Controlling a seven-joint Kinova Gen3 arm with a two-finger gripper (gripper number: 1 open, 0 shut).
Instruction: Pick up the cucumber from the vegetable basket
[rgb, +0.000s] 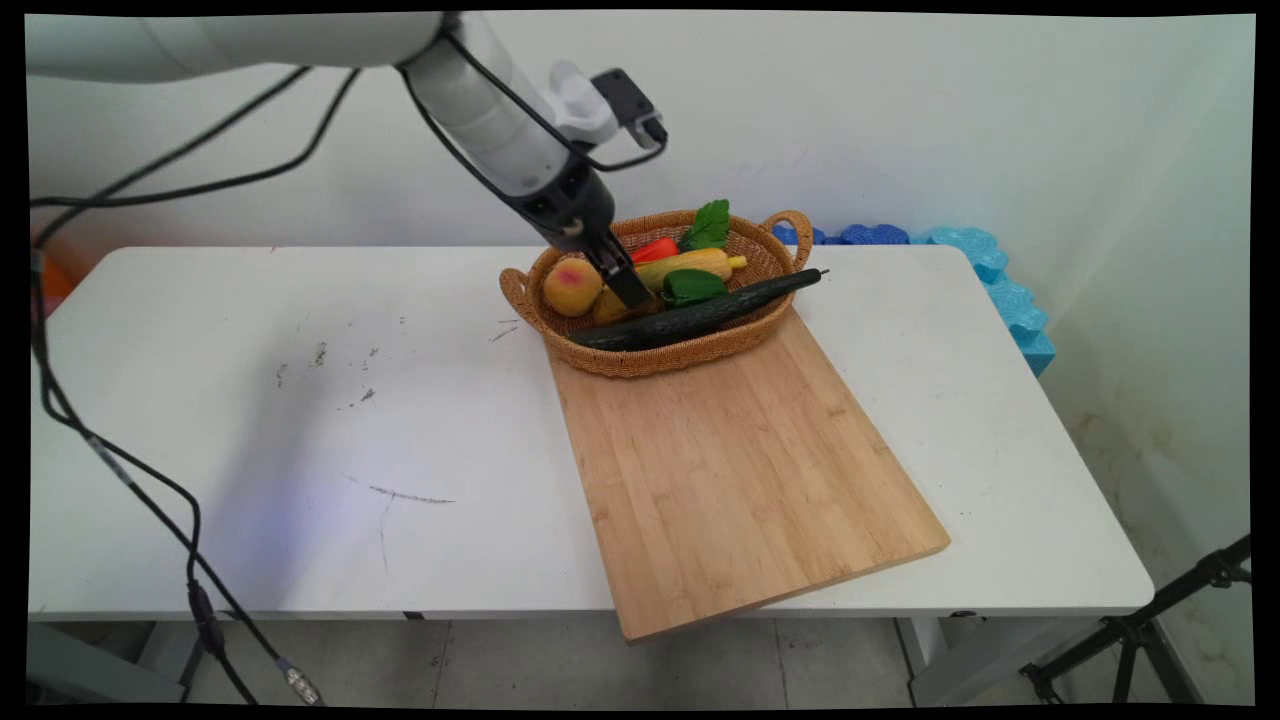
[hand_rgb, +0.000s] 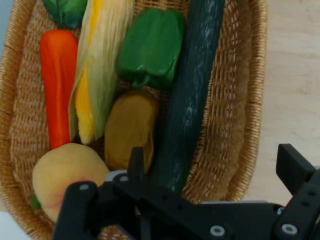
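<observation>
Seven toy foods fill the oval woven wicker basket (rgb: 650, 362), which sits on the far end of a pale wooden cutting board (rgb: 740, 460), toward 1 o'clock on the white table (rgb: 250, 420). Inside are a yellow-pink peach (rgb: 572, 286), an orange carrot (rgb: 655, 248), a partly husked yellow corn cob (rgb: 700, 263), a green bell pepper (rgb: 692, 287), a brownish potato (hand_rgb: 131, 127), a leafy green (rgb: 708, 225), and a long dark green cucumber (rgb: 700, 315).

The cucumber lies along the basket's near rim, its tip poking out at 3 o'clock. The black two-finger gripper (rgb: 628, 285) hangs spread wide above the basket, grasping nothing, with the cucumber's left end below its fingers.
</observation>
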